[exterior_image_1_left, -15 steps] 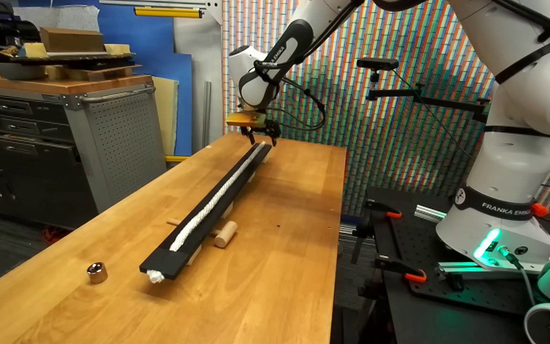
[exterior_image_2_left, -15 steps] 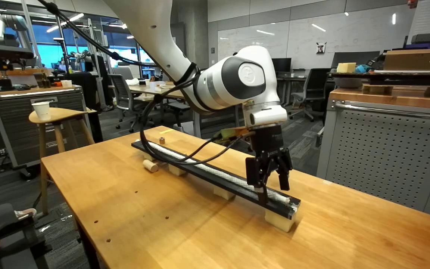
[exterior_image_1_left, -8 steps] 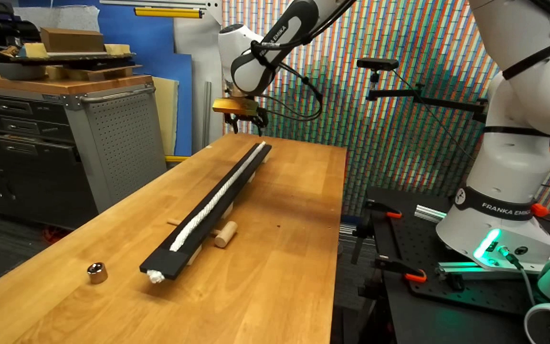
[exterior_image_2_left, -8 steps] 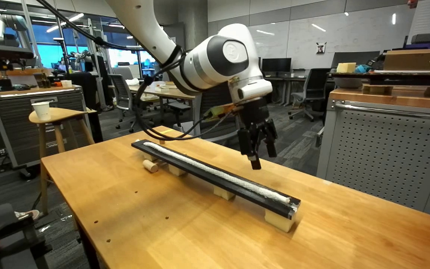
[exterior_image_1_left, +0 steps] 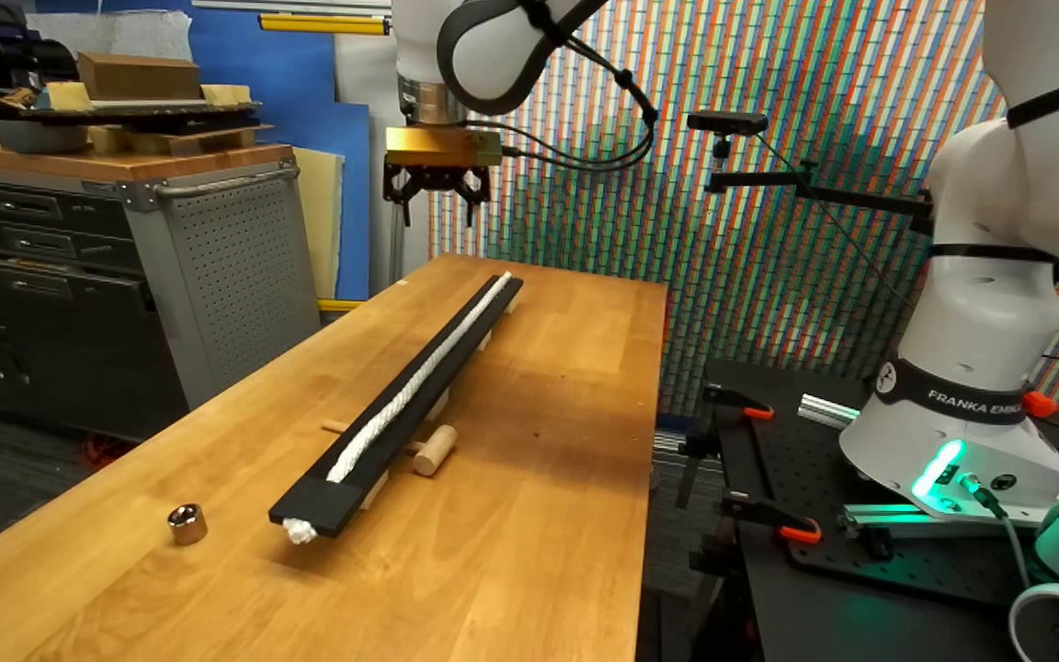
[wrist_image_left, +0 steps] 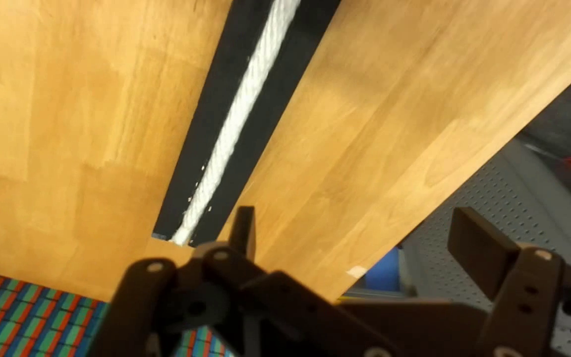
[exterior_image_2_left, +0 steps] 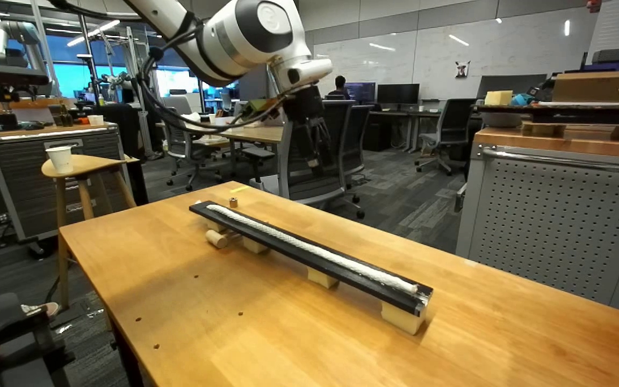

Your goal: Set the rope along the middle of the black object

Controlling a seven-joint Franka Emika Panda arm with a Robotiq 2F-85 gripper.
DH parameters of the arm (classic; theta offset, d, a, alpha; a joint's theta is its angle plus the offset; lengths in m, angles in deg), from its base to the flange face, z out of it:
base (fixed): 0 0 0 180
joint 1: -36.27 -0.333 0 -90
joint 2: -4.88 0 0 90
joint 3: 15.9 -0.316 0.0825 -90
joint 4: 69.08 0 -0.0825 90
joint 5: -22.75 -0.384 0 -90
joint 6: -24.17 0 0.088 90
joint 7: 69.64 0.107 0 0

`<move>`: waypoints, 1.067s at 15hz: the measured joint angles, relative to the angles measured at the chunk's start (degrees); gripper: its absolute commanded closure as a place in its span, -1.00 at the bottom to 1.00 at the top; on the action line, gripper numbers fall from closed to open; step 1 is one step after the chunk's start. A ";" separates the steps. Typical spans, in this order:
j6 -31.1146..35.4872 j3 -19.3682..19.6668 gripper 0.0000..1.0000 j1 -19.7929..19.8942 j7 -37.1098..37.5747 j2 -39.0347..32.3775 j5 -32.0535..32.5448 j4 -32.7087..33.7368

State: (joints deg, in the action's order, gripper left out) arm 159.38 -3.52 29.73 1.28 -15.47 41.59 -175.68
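White, twisted rope (wrist_image_left: 237, 116) in a nearly straight line along the middle of the black object (wrist_image_left: 267, 99), long, narrow, flat and raised on pale blocks (exterior_image_2_left: 321, 277) above a wooden table (exterior_image_2_left: 266, 349). Lost to sight just short of one end in an exterior view; right up to the opposite end in the wrist view, with black margins on either side.

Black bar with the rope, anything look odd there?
The rope runs roughly down the middle of the black bar, yet a frayed-looking tuft pokes out at one end, past a bare stretch. Pale flecks mark the opposite end. A wooden mallet lies with its handle apparently under the bar, which looks misplaced.
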 measured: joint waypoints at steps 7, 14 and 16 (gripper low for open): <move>-4.43 -7.47 -1.00 -0.94 -14.29 11.33 1.77 -7.31; -7.37 -12.36 -1.00 -0.96 -23.19 19.17 9.00 -13.77; -7.37 -13.29 -1.00 -0.95 -23.85 20.88 9.44 -15.45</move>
State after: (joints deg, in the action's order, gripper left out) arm 152.01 -16.81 28.78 -22.57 5.41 51.02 -191.12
